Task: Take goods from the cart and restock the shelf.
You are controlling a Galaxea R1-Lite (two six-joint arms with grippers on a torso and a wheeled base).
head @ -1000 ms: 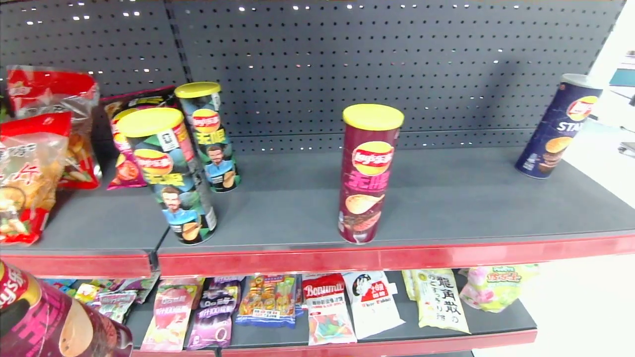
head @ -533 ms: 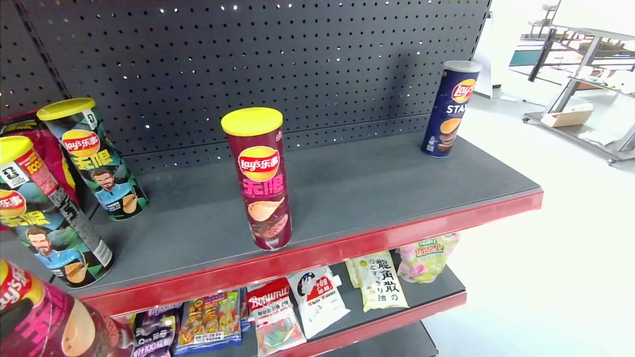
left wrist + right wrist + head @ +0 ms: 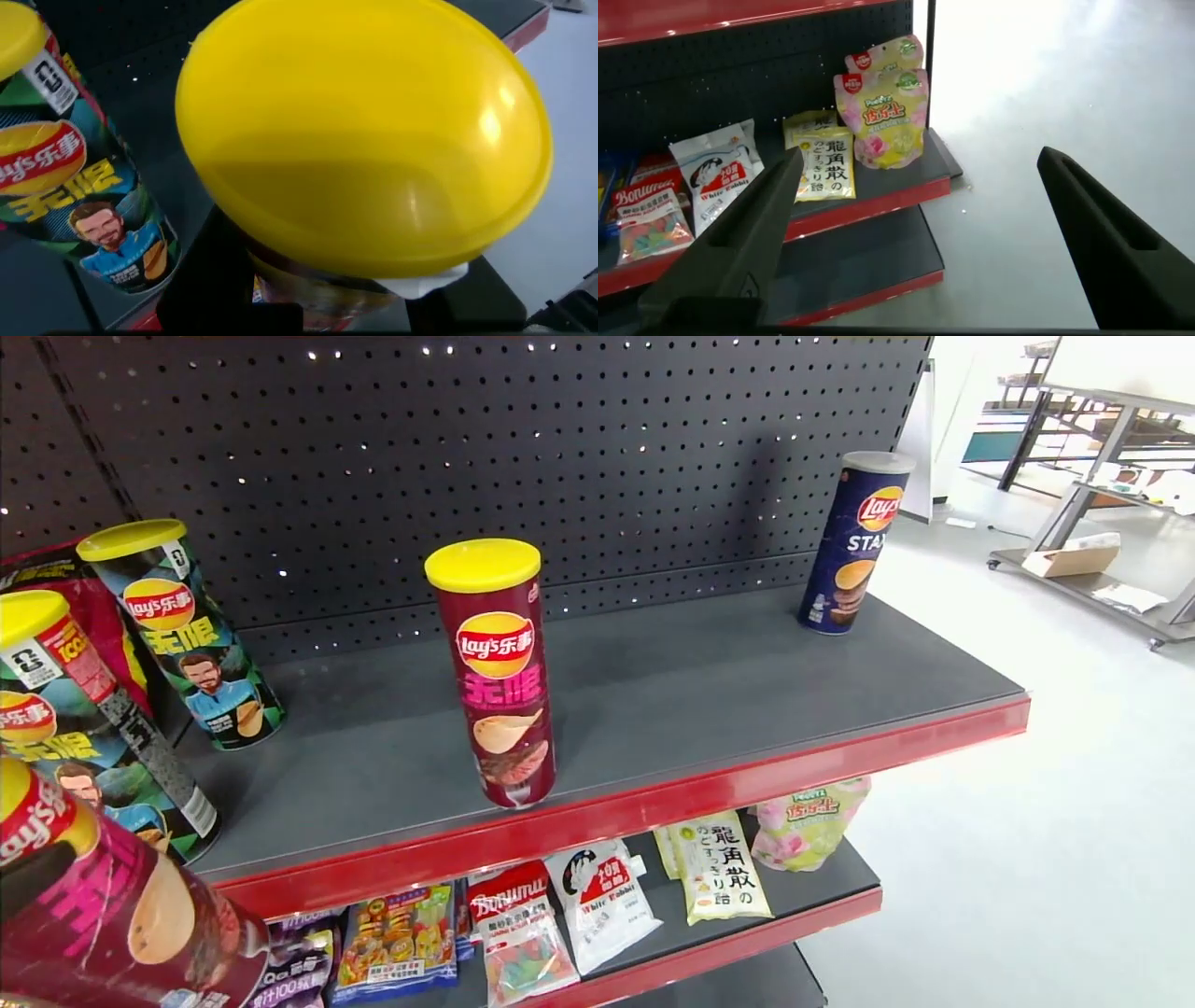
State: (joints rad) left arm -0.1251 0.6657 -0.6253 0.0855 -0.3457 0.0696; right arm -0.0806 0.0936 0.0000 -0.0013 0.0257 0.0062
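Your shelf [image 3: 709, 663], across the middle of the frame, already carries standing chip cans [image 3: 495, 672] with wide bare space between them, so restocking looks partly done. Another maroon can [image 3: 103, 915], at lower left, is not placed yet. The left gripper [image 3: 336, 308] is clamped around it, and the right gripper [image 3: 920, 157] hangs spread and empty.

On the shelf [image 3: 747, 681], the front can [image 3: 499, 672] stands mid-edge, two cans [image 3: 182, 635] left of it, the right can [image 3: 854, 555] at the back. My held can [image 3: 112, 915] is before its left end. Bags [image 3: 597, 905] lie on the lower shelf [image 3: 747, 933].
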